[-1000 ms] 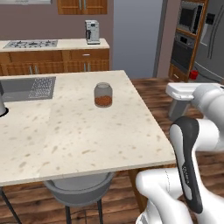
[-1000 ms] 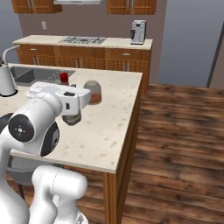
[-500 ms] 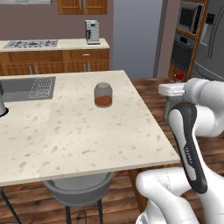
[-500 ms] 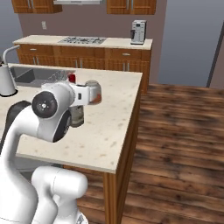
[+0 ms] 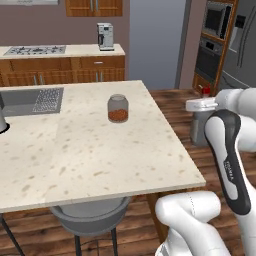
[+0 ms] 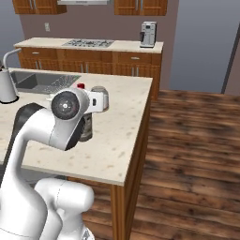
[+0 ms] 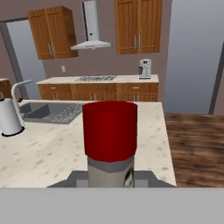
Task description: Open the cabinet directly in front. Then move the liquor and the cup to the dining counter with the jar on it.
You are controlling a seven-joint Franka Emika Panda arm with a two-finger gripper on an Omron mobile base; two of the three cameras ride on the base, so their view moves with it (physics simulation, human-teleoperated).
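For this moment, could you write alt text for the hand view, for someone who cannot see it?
The liquor, red cap up, sits upright and close in the gripper. Beyond lie the beige dining counter with its steel sink, then a stovetop and coffee machine under wooden cabinets.

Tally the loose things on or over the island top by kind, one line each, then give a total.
Glass jars: 1, the jar standing on the dining counter.
Bottles: 1, the liquor, red-capped, held in the claw.
Paper towel rolls: 1, white roll beside the sink.
Total: 3
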